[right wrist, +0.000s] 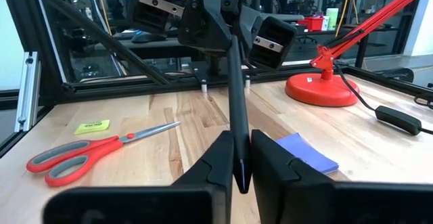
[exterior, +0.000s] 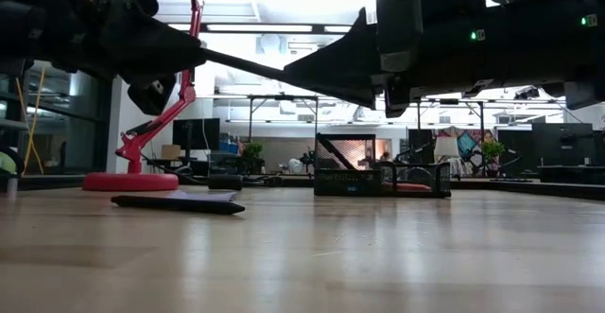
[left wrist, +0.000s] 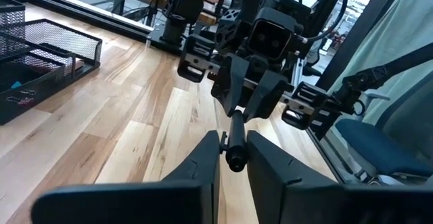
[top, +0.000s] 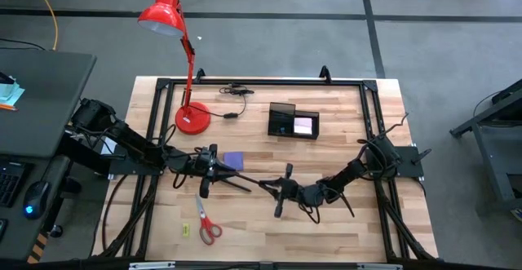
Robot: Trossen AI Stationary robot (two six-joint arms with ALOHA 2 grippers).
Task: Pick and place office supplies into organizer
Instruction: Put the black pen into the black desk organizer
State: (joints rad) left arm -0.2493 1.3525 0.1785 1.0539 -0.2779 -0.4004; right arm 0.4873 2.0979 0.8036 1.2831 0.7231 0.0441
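Note:
A thin black pen hangs above the table's middle, with my left gripper shut on one end and my right gripper shut on the other. A purple note pad lies flat on the table just beyond the pen. Red-handled scissors and a small yellow-green piece lie near the front edge on the left. The black organizer stands at the far middle, with a pink pad inside. My left gripper pinches the pen's blunt end between its two fingers. The fingers come nearly level from the table's left and lie along the pen. The pen is lifted clear of the table. My right gripper pinches the pen's other, tapered end between its two fingers. It comes level from the table's right, fingers along the pen. The pen spans the gap between both grippers, about level above the wood.
A red desk lamp stands on its round base at the far left, with a black cable behind it. A black frame borders the table. Bare wood lies between the pen and the organizer.

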